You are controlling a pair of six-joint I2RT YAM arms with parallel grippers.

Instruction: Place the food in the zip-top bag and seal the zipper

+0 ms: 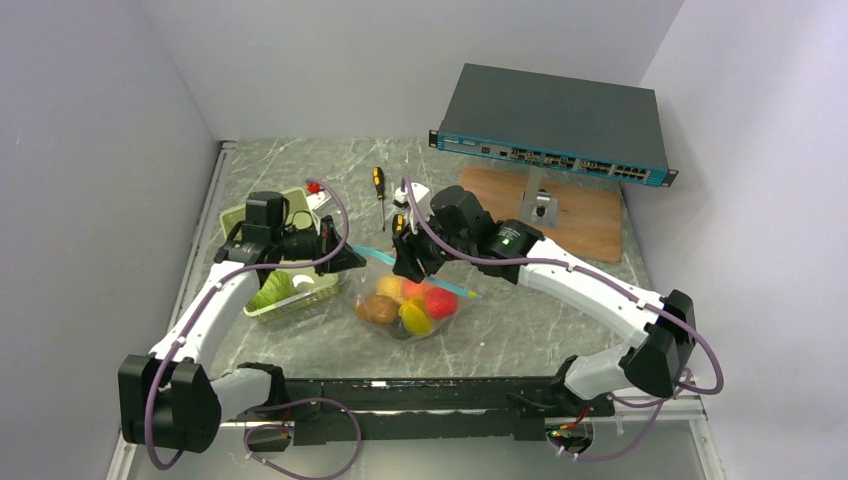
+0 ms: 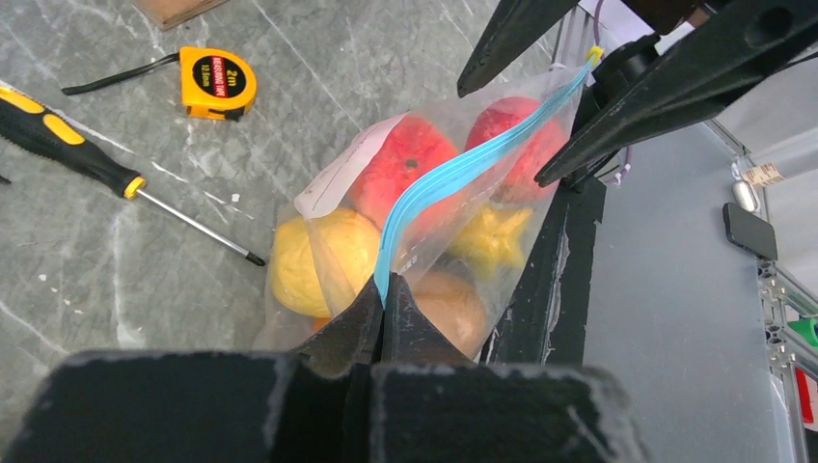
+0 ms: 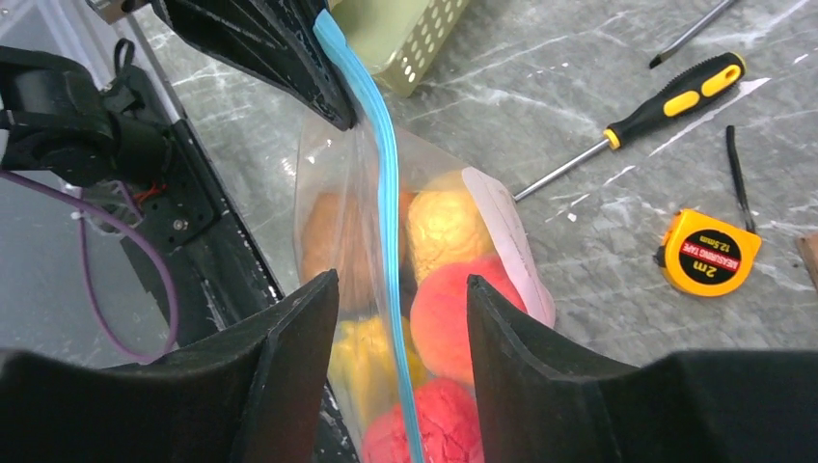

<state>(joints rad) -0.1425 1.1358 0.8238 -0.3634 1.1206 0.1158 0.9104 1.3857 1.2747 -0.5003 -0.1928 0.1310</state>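
Sealing step, judged from the layout. The food [image 2: 400, 164] (red, yellow and orange pieces) sits inside the zip-top bag [image 2: 338, 183], which rests on the table [image 1: 330, 180] between the two arms with its mouth edge lifted.

The left gripper [image 2: 381, 289] is pinched tight on one end of the zipper [image 2: 473, 152]. The right gripper [image 3: 400, 285] has its fingers spread, one on each side of the strip, touching neither face. I cannot tell whether the track is pressed together anywhere yet.

Risks from here:
- A red fruit bulges just under the strip. If the right fingers close there, they may pinch film over fruit and leave a gap.
- A sideways slide pulls against the left pinch, which holds only the strip's end, so it could slip out.
- Slack in the strip would let the fingers skip sections.
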